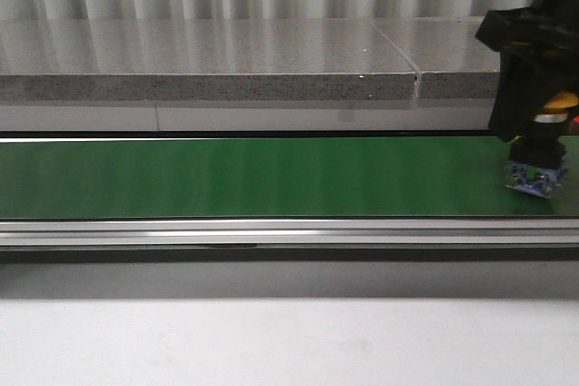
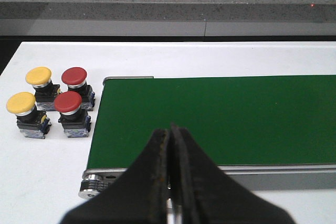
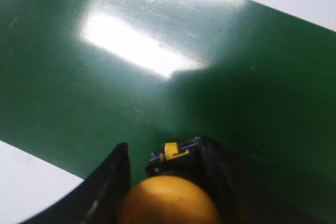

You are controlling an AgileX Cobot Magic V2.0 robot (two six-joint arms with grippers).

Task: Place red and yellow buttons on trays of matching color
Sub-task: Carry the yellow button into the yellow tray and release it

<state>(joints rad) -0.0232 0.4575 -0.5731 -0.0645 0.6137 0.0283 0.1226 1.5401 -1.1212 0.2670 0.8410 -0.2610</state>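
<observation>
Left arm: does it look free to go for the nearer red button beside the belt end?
Probably yes. The left hand is shut and empty, and the nearer red button stands uncovered on the white table, though packed close against its neighbours.

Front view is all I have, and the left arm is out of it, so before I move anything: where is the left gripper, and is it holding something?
Observer: The left gripper is shut and empty, near one end of the green belt.
Operator: Any buttons waiting there?
Observer: Four stand on the white table beside that end: two yellow buttons and two red buttons.
Operator: Does the right gripper have its button?
Observer: The right gripper has a finger on each side of the yellow-capped button; I cannot tell whether they clamp it.
</observation>
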